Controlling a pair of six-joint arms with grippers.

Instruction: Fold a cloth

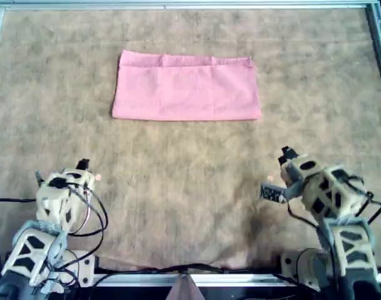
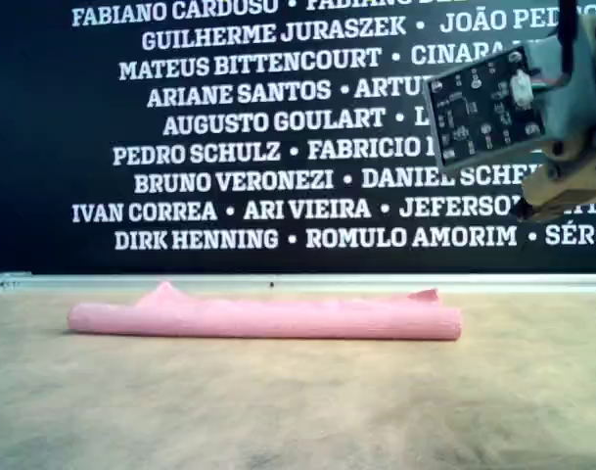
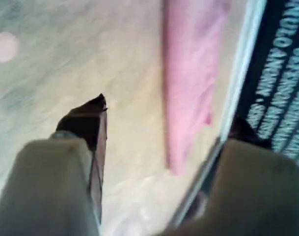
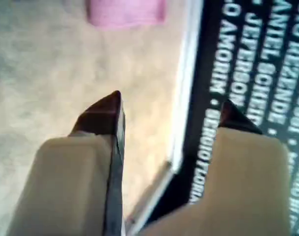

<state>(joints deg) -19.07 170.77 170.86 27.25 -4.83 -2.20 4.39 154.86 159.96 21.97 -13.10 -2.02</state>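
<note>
Both claws apart, empty, folded pink cloth (image 1: 186,87) on brown mat (image 1: 190,187), wall names "DIRK HENNING", "ROMULO AMORIM".

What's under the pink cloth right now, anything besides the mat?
The cloth lies folded into a rectangle on the brown mat, which shows all around it. Nothing pokes out from beneath. Whatever sits under or between its layers is covered, so I cannot rule out something thin.

Both wrist views are blurred, and the cloth (image 4: 125,12) is cut off there.
</note>
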